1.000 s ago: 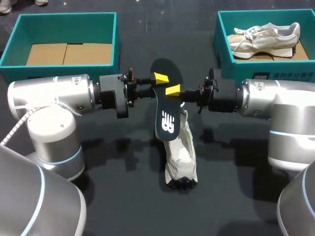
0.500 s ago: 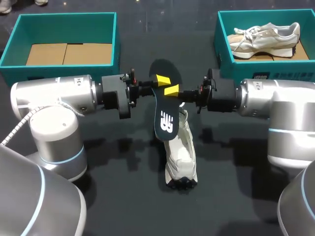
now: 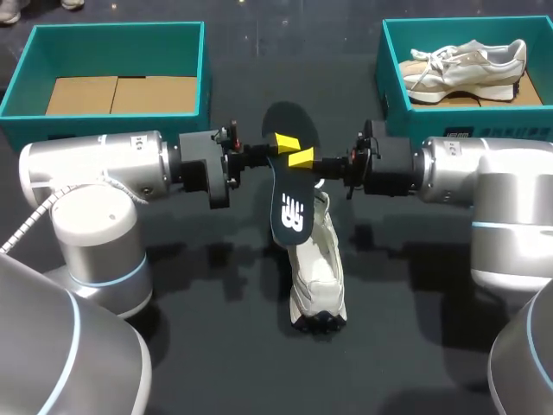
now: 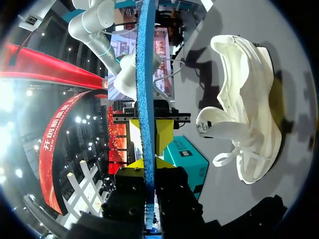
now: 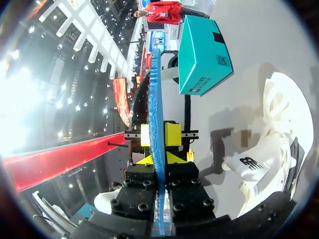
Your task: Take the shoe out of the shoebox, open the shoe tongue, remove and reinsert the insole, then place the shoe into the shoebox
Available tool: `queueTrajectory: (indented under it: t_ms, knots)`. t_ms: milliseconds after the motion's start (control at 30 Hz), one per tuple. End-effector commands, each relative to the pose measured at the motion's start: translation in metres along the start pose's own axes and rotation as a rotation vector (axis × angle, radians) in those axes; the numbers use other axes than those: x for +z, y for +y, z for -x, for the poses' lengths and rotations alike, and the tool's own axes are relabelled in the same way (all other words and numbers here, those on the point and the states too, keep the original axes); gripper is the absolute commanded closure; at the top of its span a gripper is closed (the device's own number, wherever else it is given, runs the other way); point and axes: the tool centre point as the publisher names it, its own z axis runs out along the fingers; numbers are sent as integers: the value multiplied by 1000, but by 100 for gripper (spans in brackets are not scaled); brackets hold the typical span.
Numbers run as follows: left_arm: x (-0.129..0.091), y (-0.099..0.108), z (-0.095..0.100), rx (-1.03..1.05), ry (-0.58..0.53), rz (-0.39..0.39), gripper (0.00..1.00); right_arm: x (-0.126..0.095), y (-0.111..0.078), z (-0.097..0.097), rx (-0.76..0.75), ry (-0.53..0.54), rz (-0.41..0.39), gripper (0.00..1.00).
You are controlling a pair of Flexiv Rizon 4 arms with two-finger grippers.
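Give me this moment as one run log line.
insole: out of shoe | left fingers: shut on insole | right fingers: shut on insole

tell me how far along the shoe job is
Done: the shoe lies on the table, and the insole is out. In hand: left gripper and right gripper both pinch the insole over the shoe. Left: reinsert it, then put the shoe into the shoebox.
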Motion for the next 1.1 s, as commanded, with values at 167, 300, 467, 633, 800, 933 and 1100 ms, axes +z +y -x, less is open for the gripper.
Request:
queueTrajectory:
  t_ms: [167, 300, 467, 633, 800, 933, 1100]
  knots:
    - [-4, -5, 3, 6, -3, 0, 100, -14, -6, 3, -35, -4, -23, 0]
    - [-12, -8, 6, -2, 4, -10, 100, -32, -11, 3, -82, -25, -33, 0]
    - [-25, -16, 10, 8, 28, -26, 100, -60, -13, 8, -114, -44, -38, 0]
    - [-42, -24, 14, 26, 45, -23, 100, -64, -13, 10, -94, -30, 19, 0]
    - [-54, -35, 14, 32, 59, -30, 100, -64, -13, 10, -94, -30, 19, 0]
    - [-61, -39, 14, 33, 67, -33, 100, -68, -14, 11, -168, -79, -31, 0]
    - [-66, -43, 12, 17, 81, -34, 100, -84, -18, 7, -308, -98, -84, 0]
